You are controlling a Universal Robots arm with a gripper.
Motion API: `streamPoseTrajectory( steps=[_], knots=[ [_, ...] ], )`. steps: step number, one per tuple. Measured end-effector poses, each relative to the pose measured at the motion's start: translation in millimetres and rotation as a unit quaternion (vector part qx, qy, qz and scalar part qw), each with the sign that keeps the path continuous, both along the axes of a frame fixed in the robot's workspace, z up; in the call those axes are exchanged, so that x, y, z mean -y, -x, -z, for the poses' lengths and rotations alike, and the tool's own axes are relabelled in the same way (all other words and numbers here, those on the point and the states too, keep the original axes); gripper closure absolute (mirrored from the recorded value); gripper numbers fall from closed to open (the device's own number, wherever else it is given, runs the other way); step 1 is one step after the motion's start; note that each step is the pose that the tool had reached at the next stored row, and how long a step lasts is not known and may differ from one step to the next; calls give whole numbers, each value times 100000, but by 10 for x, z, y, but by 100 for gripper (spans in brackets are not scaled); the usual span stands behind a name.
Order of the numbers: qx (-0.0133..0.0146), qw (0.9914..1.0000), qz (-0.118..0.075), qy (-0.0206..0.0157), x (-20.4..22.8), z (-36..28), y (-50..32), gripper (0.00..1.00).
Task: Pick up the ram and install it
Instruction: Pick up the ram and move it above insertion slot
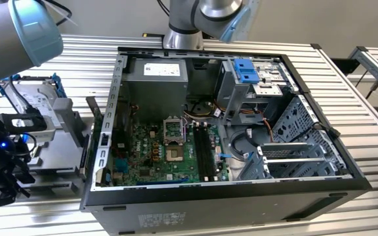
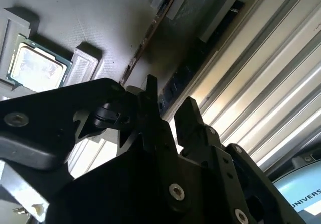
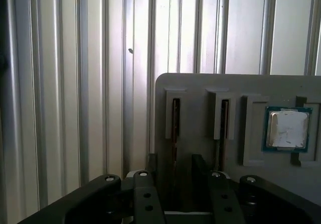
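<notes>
Two ram sticks stand on edge in slots of a grey holder (image 3: 200, 83). My gripper (image 3: 175, 184) is open, its two black fingers astride the ram (image 3: 175, 118) that stands farther from the processor, with clear gaps on both sides. The other stick (image 3: 222, 118) sits in the neighbouring slot. In the second wrist view the gripper (image 2: 170, 116) has one finger on each side of the same ram (image 2: 175, 86). In the exterior view the holder (image 1: 54, 142) lies on the table at the exterior view's left, beside the open computer case, and the arm's black wrist (image 1: 2, 162) hangs over it.
A processor (image 3: 287, 129) lies in a recess of the holder beside the sticks. The open computer case (image 1: 222, 196) holds a green motherboard (image 1: 156, 157) with long black slots (image 1: 205, 147). A silver drive with blue brackets (image 1: 31, 96) sits behind the holder. The table (image 3: 75, 83) is ribbed aluminium.
</notes>
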State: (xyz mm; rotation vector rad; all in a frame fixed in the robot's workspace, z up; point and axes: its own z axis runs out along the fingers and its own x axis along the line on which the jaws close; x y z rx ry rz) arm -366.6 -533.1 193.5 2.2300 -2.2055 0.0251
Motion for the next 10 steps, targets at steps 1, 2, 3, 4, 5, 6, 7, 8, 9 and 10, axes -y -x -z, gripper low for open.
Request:
streamPoseTrajectory(
  steps=[1, 2, 3, 4, 5, 6, 7, 8, 9, 10],
  knots=[
    [0, 100000, -4, 1, 0, 0, 0, 100],
    [1, 100000, -3, 0, 0, 0, 0, 100],
    [0, 100000, -3, -1, 0, 0, 0, 100],
    [2, 100000, -3, -3, 0, 1, 0, 100],
    [1, 100000, -2, 2, 0, 1, 0, 100],
    [0, 100000, -1, 2, 0, 1, 0, 100],
    [3, 100000, -2, 0, 0, 1, 0, 100],
    [5, 100000, -2, -3, 0, 1, 0, 100],
    [4, 100000, -3, -2, 0, 1, 0, 100],
    [3, 100000, -5, -2, 0, 1, 0, 100]
  ],
)
